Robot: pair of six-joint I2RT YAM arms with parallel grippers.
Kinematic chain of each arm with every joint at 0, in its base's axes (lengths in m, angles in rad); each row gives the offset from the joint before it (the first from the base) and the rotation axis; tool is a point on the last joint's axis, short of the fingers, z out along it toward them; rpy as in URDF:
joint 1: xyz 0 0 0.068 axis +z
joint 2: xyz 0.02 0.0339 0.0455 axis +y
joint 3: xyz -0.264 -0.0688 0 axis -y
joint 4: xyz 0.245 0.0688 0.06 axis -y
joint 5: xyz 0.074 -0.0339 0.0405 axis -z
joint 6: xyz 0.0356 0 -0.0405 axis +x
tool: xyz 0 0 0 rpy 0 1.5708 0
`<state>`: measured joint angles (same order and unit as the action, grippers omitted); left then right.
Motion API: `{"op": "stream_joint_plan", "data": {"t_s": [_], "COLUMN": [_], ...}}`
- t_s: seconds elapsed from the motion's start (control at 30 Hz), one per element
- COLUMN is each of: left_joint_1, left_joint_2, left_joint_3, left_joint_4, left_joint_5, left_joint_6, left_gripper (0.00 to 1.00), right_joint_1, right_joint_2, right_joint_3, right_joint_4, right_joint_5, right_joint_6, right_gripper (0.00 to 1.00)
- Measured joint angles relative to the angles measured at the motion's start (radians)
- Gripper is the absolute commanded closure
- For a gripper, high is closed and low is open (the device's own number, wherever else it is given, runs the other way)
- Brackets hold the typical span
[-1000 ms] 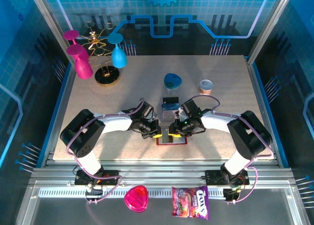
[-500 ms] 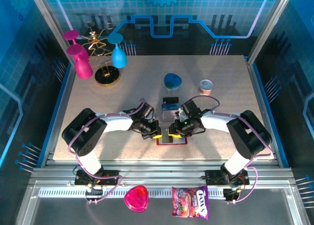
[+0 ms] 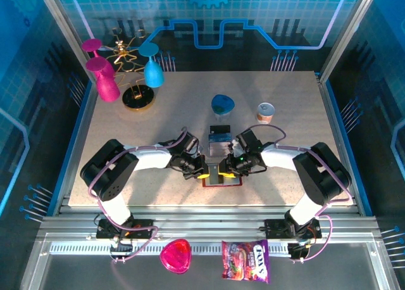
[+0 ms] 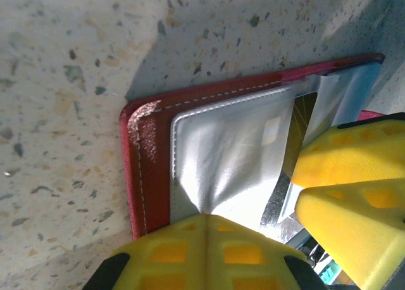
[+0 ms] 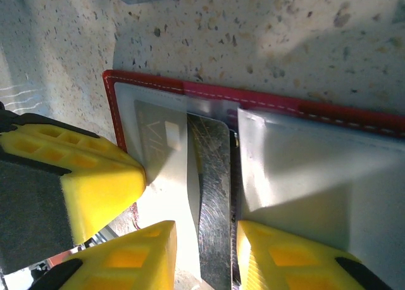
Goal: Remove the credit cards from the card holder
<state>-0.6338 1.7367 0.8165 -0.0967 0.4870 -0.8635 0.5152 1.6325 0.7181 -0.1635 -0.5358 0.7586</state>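
Lying open on the speckled table (image 3: 152, 125), near its near edge and about midway between left and right, the card holder (image 3: 221, 181) has both arms bent in over it. The left gripper (image 3: 202, 173) comes at it from the left and the right gripper (image 3: 226, 170) from the right, and their yellow tips almost meet above the holder's middle. From overhead the grippers cover most of the holder, leaving its dark red rim and a little of the pale inside. The left wrist view brings out the holder's scuffed red corner and white stitching, and a pale pocket (image 4: 221, 157) on which the left gripper's yellow pads rest, pressed together with only a seam between them; a little of the pocket is caught in them. The right wrist view gives what lies between the two pockets: a grey card (image 5: 212, 195) with a brushed surface, running down between the right gripper's two fingers, and just left of it a pale card (image 5: 161, 151) with a small square chip, both partly out of the holder. The right gripper's fingers stand apart, one on either side of the grey card; whether they are pinching it I cannot tell.
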Motion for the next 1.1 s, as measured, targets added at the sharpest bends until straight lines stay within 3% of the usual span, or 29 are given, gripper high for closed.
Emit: {"op": "stream_joint_plan", "data": {"t_s": [0.4, 0.83, 1.1], "left_joint_1": [0.001, 0.003, 0.003], "left_joint_2": [0.003, 0.007, 0.008], "left_joint_3": [0.0, 0.006, 0.006], "left_joint_4": [0.0, -0.003, -0.004], "left_joint_5": [0.004, 0.008, 0.008], "left_joint_6": [0.003, 0.003, 0.006], "left_gripper": [0.98, 0.98, 0.98], "right_joint_1": [-0.002, -0.014, -0.032], "right_joint_2": [0.003, 0.002, -0.019], "right_joint_3": [-0.023, -0.05, -0.052], "right_joint_4": [0.053, 0.082, 0.079], "right_joint_5": [-0.03, -0.049, -0.053], "right_joint_6": [0.011, 0.031, 0.026], "right_gripper": [0.73, 0.89, 0.91]}}
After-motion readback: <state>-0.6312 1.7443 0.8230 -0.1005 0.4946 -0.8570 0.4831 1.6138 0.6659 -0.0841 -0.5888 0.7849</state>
